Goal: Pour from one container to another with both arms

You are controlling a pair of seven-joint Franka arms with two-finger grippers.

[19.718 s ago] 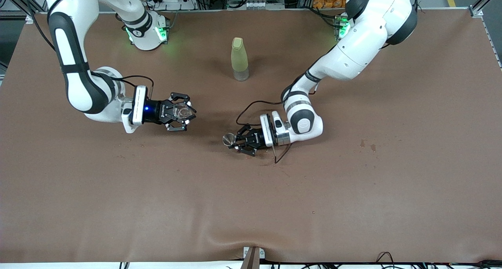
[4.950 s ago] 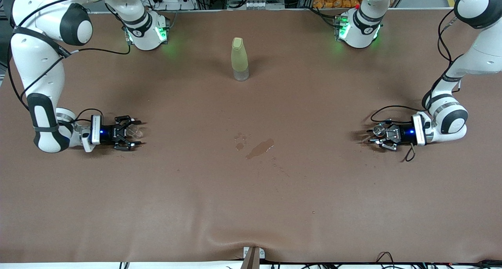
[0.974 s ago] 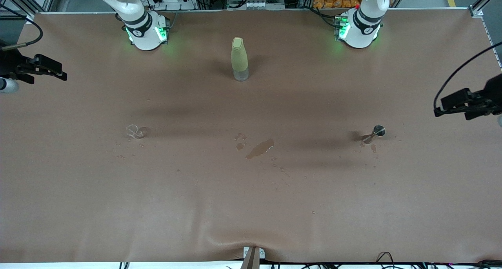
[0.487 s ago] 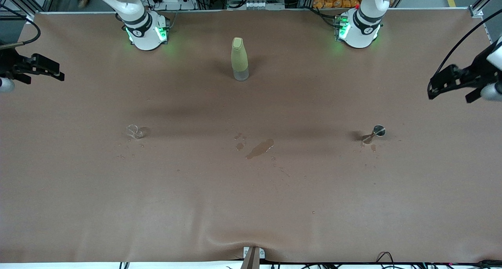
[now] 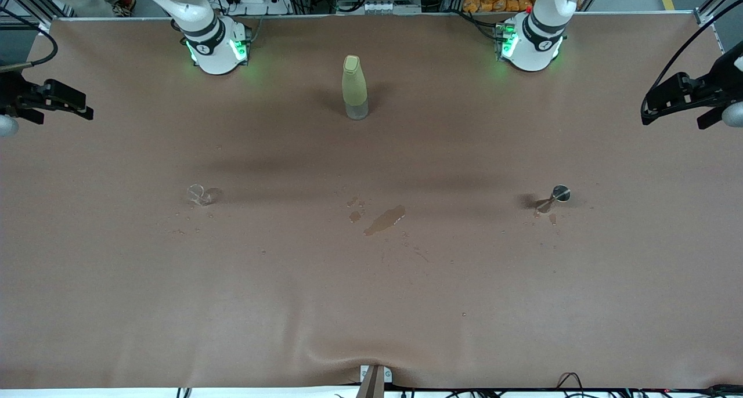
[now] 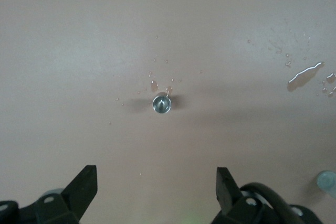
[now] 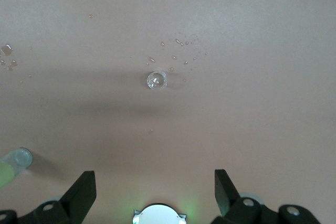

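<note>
Both pincers raised high and wide open, nothing held: left pincer [image 5: 676, 99] up over the desk's edge at the left arm's end, right pincer [image 5: 55, 99] up over the edge at the right arm's end

Tiny clear glass-like cup with a spout [image 5: 199, 194] standing alone on the brown desk [image 5: 371, 305] toward the right arm's end; seen from above in the right wrist view [image 7: 156, 80] with droplets scattered around it. Tiny shiny silver hourglass-shaped metal cup [image 5: 561, 194] standing upright toward the left arm's end, well apart from the clear cup; round rim plain in the left wrist view [image 6: 161, 103]

Judged as the closing stage: both vessels set down and released, arms waiting clear. Dark wet streak [image 5: 384, 219] midway between the cups, suggesting some liquid missed its mark

If pouring is to go again: descent straight down onto each cup, then a carry toward the middle

Tall yellow-green bottle [image 5: 354, 87] standing between the two bases, farther from the front camera than both cups. Wide bare cloth all round each cup, neither near an edge
</note>
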